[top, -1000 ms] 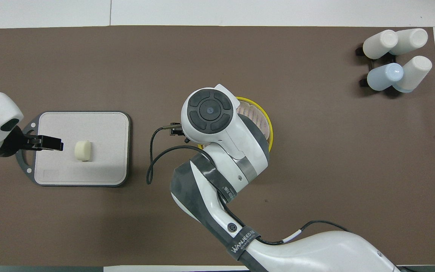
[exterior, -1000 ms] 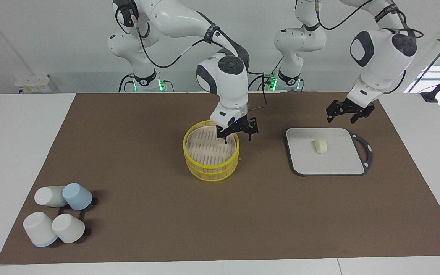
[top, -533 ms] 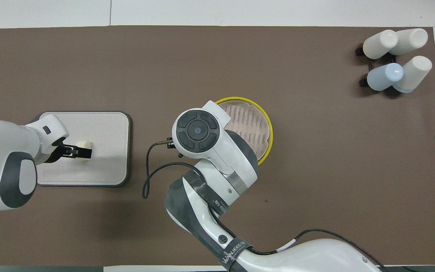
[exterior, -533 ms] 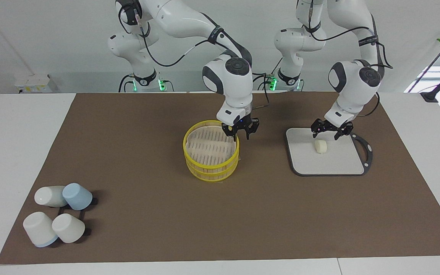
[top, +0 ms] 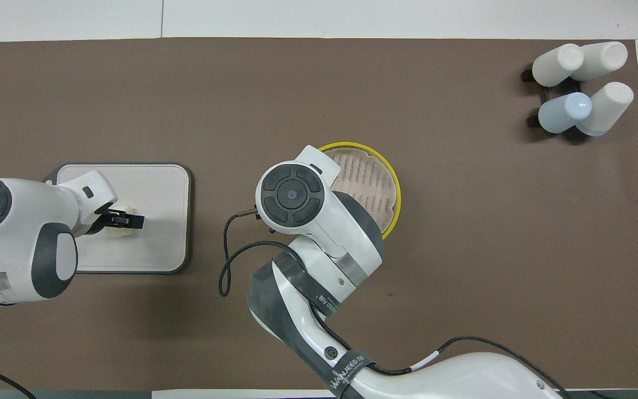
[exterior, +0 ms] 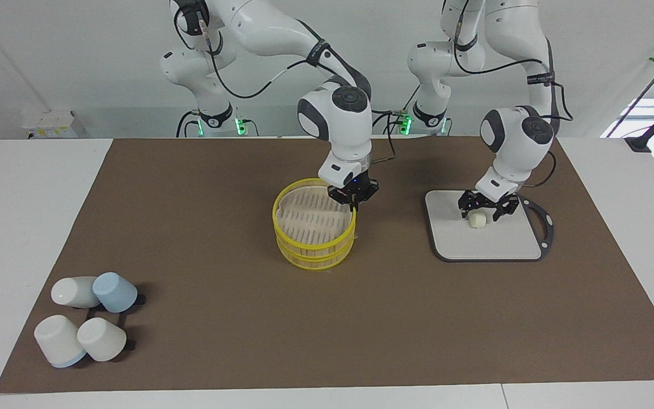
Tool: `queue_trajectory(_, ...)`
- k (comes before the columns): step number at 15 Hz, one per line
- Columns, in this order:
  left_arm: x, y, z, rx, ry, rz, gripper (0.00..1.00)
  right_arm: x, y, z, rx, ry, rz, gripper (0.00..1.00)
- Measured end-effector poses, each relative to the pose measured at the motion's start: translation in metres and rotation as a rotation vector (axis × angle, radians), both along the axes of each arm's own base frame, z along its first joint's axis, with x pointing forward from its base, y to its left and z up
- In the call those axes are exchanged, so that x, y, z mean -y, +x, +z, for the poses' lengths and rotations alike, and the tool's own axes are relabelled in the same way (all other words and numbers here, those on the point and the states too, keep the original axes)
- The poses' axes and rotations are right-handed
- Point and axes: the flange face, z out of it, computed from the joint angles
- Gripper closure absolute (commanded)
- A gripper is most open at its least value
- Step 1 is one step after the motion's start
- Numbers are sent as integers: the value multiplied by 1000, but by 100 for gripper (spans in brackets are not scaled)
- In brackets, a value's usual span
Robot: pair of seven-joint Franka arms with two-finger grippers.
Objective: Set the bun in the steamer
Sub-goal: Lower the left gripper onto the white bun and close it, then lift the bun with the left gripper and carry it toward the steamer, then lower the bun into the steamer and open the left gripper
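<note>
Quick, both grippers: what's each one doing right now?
Left gripper: open, fingers either side of the small cream-white bun.
Right gripper: shut on the yellow-rimmed slatted steamer rim.

Worktop point(exterior: 32, 187) white, covered by brown mat point(exterior: 219, 335). On mat: steamer point(exterior: 314, 231) centrally; grey board point(exterior: 489, 236) toward left arm's end; cups point(exterior: 86, 315) toward right arm's end.

Bright even indoor light, soft faint shadows, sharp focus, no glare
</note>
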Motion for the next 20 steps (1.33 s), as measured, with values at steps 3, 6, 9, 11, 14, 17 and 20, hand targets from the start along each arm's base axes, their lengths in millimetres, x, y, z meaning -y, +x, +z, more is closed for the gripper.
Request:
queue_trajectory(3, 2, 0, 0, -1, 0, -6, 75, 50, 32, 60, -49, -90, 5, 100)
queue_trajectory(6, 2, 3, 7, -35, -1, -7, 75, 174, 67, 113, -156, -145, 41, 100)
queue_trajectory(9, 10, 30, 60, -117, -15, 40, 75, 281, 79, 127, -266, -178, 89, 100)
queue_trajectory(11, 44, 57, 119, -142, -27, 130, 75, 335, 87, 116, -310, -198, 138, 100)
queue_trajectory(14, 151, 83, 177, -122, -42, 291, 75, 381, 91, 93, -350, -205, 192, 100)
queue_trajectory(17, 274, 71, 178, -75, -67, 359, 75, 386, 89, 84, -353, -229, 214, 100)
queue_trajectory(20, 375, 32, 151, -20, -117, 367, 75, 382, 85, 84, -354, -269, 232, 100)
